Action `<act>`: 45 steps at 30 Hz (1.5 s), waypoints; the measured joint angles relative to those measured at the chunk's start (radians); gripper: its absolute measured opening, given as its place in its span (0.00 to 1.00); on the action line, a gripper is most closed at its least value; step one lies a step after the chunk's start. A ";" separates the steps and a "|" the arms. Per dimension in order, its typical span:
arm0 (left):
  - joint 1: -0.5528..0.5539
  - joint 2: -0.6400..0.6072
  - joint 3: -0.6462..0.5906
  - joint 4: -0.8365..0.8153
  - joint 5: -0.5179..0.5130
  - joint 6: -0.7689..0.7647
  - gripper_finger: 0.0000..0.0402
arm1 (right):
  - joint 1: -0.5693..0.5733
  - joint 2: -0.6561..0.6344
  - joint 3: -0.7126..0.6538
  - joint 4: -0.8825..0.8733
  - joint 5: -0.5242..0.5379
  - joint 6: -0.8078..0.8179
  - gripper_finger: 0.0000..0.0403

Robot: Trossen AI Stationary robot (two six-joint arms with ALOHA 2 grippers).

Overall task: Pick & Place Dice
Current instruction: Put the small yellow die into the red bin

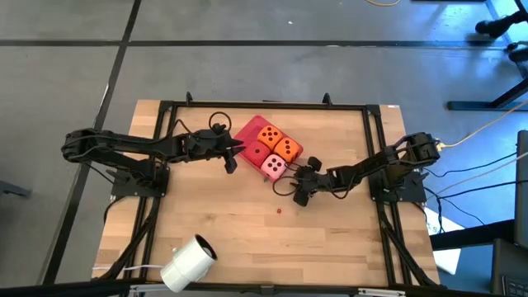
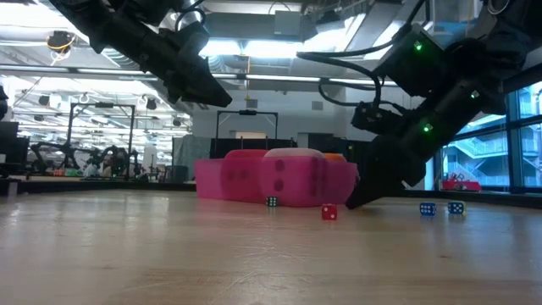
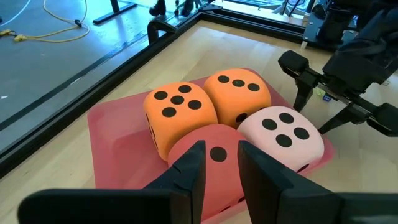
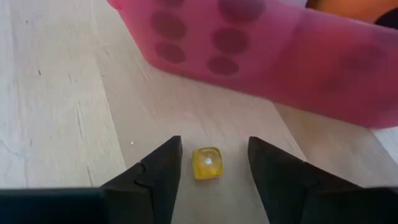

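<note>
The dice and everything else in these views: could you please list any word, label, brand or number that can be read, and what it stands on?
No readable text: there are no words, labels, brands or numerals in any view.
Pips only: pink die shows four on top, one orange die five, the other orange die three.
Small yellow die: one pip.

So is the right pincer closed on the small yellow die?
No: in the right wrist view the yellow die lies on the table between the right pincer fingers, with gaps on both sides.
</note>
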 joint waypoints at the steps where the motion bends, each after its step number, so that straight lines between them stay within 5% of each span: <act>1: 0.000 0.000 0.000 0.000 0.000 0.000 0.21 | 0.000 0.000 0.000 0.000 0.000 0.000 0.47; 8: 0.000 0.000 0.000 0.000 0.000 0.000 0.21 | 0.000 0.000 0.000 -0.004 -0.011 -0.001 0.41; 20: 0.000 0.000 0.000 0.000 0.000 0.000 0.21 | 0.001 0.000 -0.001 -0.003 -0.021 0.002 0.16; 26: 0.000 0.000 0.000 0.000 0.000 0.000 0.21 | -0.002 0.007 -0.008 0.117 -0.028 -0.025 0.16; 35: 0.001 0.000 0.000 0.000 0.000 0.000 0.21 | -0.002 0.005 -0.006 0.487 -0.285 -0.198 0.15; 45: 0.001 0.000 0.000 0.003 -0.003 0.027 0.21 | -0.095 0.042 0.241 0.592 -0.071 -0.510 0.18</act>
